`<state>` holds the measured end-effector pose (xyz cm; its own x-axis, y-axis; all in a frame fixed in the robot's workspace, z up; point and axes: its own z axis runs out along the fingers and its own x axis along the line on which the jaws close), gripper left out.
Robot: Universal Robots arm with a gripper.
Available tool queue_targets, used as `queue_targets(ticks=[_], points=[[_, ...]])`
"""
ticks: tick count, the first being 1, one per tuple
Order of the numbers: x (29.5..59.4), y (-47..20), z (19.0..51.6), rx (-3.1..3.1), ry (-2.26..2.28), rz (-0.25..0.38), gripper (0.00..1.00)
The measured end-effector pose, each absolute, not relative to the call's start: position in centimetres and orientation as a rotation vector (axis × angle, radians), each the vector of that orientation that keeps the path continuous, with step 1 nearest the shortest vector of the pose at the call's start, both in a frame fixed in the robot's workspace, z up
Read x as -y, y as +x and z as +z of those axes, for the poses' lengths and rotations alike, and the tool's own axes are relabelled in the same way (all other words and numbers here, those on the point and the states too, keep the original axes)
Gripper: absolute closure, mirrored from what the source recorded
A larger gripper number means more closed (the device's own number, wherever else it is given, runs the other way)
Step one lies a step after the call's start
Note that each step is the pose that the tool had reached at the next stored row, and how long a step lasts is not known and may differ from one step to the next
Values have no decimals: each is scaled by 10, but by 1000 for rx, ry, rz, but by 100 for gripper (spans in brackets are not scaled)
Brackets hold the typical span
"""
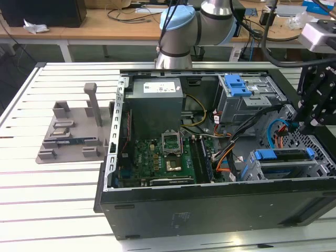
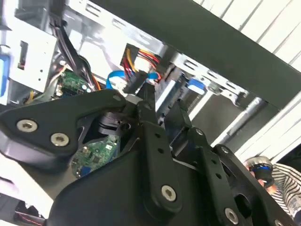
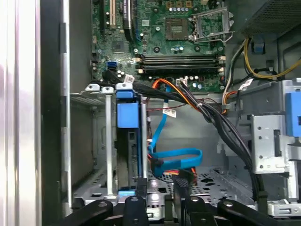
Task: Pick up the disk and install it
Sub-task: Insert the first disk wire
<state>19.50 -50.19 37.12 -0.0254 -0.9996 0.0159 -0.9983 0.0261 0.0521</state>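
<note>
The disk (image 1: 283,156) sits inside the lower grey drive cage (image 1: 315,169) of the open computer case, at the exterior view's right, with blue rail tabs at both ends. The first wrist view has the disk (image 3: 128,150) edge-on in that cage under a blue tab. My gripper (image 1: 307,123) hovers above the cage's far right end, apart from the disk. In both wrist views the gripper (image 3: 186,197) (image 2: 162,101) hangs close over a black cable connector (image 3: 183,177) joined to a looped blue cable (image 3: 176,155); whether it touches the connector I cannot tell.
The case (image 1: 210,210) lies open on a white slatted table (image 1: 52,194). Inside are the green motherboard (image 1: 157,160), a grey power-supply box (image 1: 156,105), an upper drive cage with a blue latch (image 1: 236,84) and cable bundles (image 1: 236,142). A grey fixture (image 1: 71,128) stands at the exterior view's left.
</note>
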Motion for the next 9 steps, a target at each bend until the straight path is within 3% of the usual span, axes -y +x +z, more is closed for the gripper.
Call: queue_targets(ticks=[3, 9], points=[[486, 195, 367, 2215, 2158, -39, 64], [484, 195, 360, 2205, 2146, -13, 64]])
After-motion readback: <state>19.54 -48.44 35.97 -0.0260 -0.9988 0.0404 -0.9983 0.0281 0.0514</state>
